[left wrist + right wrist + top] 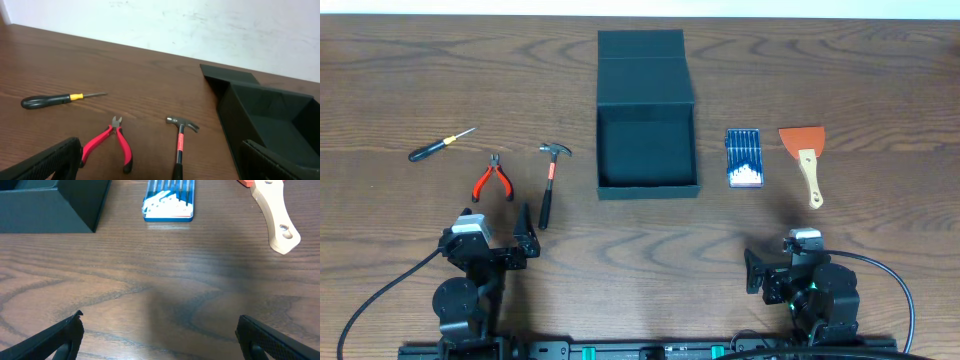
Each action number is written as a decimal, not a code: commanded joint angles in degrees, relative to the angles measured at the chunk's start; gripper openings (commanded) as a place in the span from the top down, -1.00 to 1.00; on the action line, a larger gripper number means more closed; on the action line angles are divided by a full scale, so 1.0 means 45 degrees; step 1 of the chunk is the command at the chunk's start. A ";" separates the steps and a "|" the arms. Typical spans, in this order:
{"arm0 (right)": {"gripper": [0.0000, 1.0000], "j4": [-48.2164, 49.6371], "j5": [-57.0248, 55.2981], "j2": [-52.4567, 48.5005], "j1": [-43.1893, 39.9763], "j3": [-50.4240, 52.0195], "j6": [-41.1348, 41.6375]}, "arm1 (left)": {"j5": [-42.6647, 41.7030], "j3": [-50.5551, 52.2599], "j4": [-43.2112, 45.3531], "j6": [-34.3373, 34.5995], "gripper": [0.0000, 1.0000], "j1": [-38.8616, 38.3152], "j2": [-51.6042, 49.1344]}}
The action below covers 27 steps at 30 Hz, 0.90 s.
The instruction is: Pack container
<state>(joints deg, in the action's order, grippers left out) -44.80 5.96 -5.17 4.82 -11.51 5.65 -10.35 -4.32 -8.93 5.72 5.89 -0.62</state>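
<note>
The container point(647, 189) sits mid-table, its flap lid laid back toward the far edge. To its left lie a hammer point(549, 186), red pliers point(493, 181) and a screwdriver point(440, 145), and to its right a blue case point(744, 158) and a scraper point(806, 162). Near the front edge, the left gripper point(160, 150) and the right gripper point(160, 317) both have their fingers spread wide, touching nothing.

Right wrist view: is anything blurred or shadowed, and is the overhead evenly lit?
Right wrist view: the black fingers at the bottom corners are out of focus; a faint shadow lies on the brown wooden table. Overhead view: even light, no glare; the dark teal-black square cardboard box shows little inner detail.
</note>
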 commanded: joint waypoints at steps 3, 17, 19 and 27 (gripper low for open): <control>-0.98 -0.0010 -0.0029 0.0087 -0.0063 0.0039 -0.0083 | -0.0126 0.0219 -0.0379 -0.0214 -0.97 -0.0029 0.0087; -0.99 0.3211 0.1753 0.0087 -0.0063 0.0039 0.2739 | -0.0131 0.0219 -0.0374 -0.0209 -0.97 -0.0029 0.0087; -0.99 0.3949 0.1899 0.0083 -0.0063 0.0039 0.2540 | -0.0131 0.0219 -0.0155 -0.0204 -0.97 -0.0029 0.0087; -0.98 0.5309 0.1224 -0.2399 -0.0097 -0.0865 0.2283 | -0.1394 0.0107 -0.0277 0.0729 -0.97 -0.0029 -0.0306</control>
<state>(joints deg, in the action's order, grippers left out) -21.37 13.06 -10.87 4.82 -12.14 15.14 -12.32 -4.32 -8.75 6.50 5.89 -1.19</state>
